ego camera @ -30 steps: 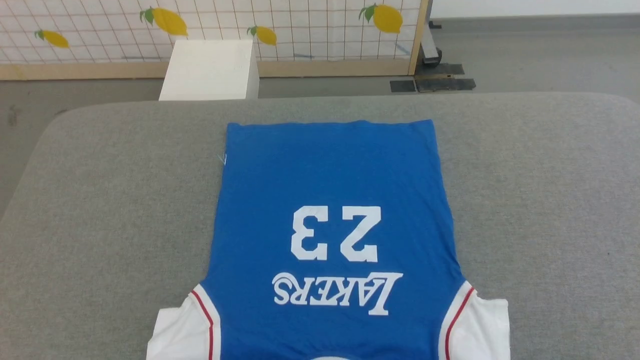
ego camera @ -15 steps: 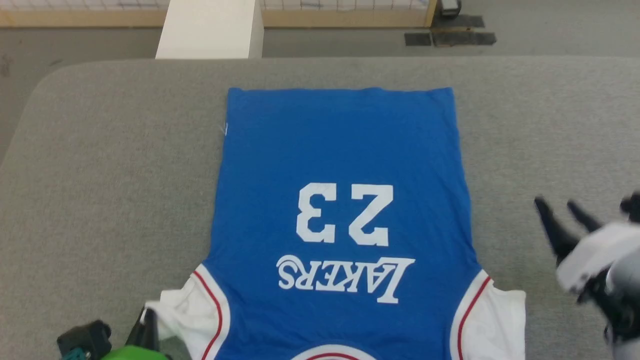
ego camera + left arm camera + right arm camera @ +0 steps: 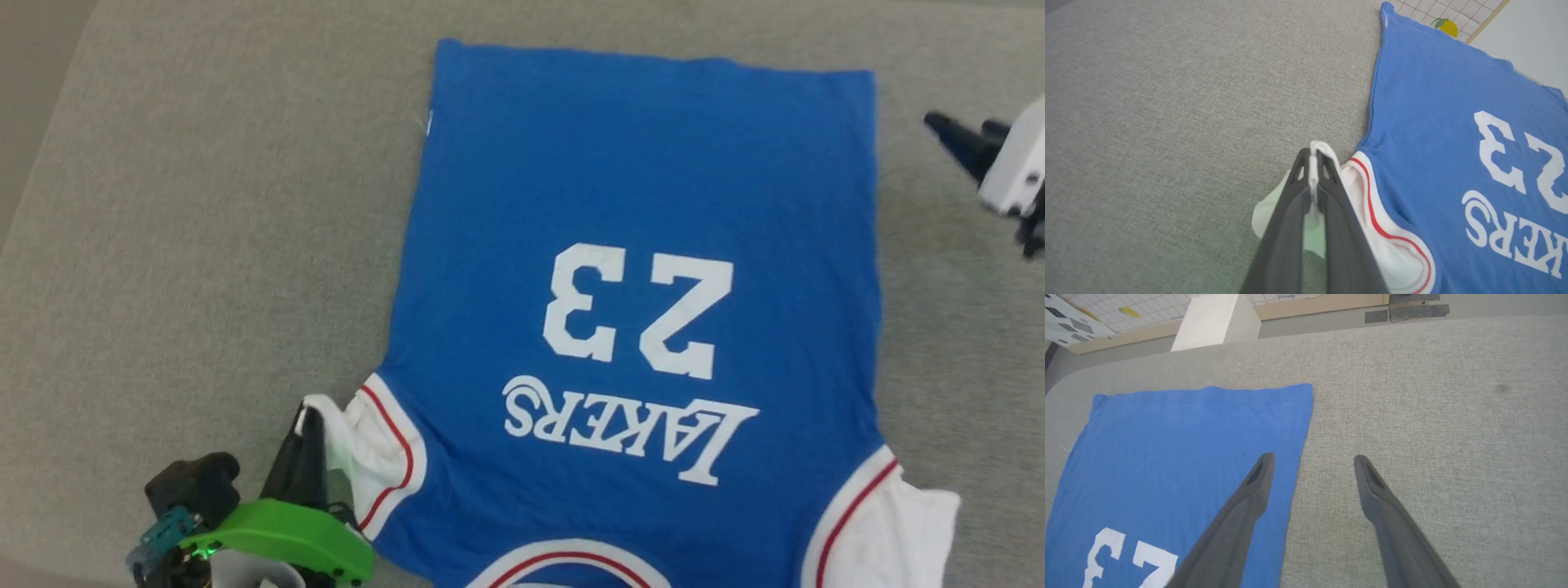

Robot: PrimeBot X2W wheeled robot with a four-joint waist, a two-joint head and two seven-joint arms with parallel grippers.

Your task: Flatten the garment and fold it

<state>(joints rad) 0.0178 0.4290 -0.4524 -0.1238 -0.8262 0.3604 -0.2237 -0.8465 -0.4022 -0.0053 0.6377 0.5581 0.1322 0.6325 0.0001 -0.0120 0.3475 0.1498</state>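
The blue garment [image 3: 637, 204] lies flat on the grey table [image 3: 204, 204], its white "23" and "LAKERS" upside down to me and its hem at the far side. Its left white sleeve [image 3: 371, 445] is bunched and lifted a little, pinched by my left gripper [image 3: 306, 425], whose fingers are shut on the sleeve's edge [image 3: 1319, 149]. Off the garment's far right side, above the bare table, my right gripper [image 3: 963, 135] hovers. In the right wrist view its fingers [image 3: 1257, 477] stand wide open, straddling the garment's right edge [image 3: 1300, 453]. The right sleeve [image 3: 898, 531] lies flat.
Beyond the table's far edge stand a white box [image 3: 1212, 318] and a wooden-framed panel with a grid and lemon pattern [image 3: 1081, 318] on the grey floor. Bare table cloth stretches to the left [image 3: 1167, 102] and right [image 3: 1433, 396] of the garment.
The head camera has tilted down and turned. My left gripper has come into view, shut on the left sleeve. My right gripper has come into view and opened wide.
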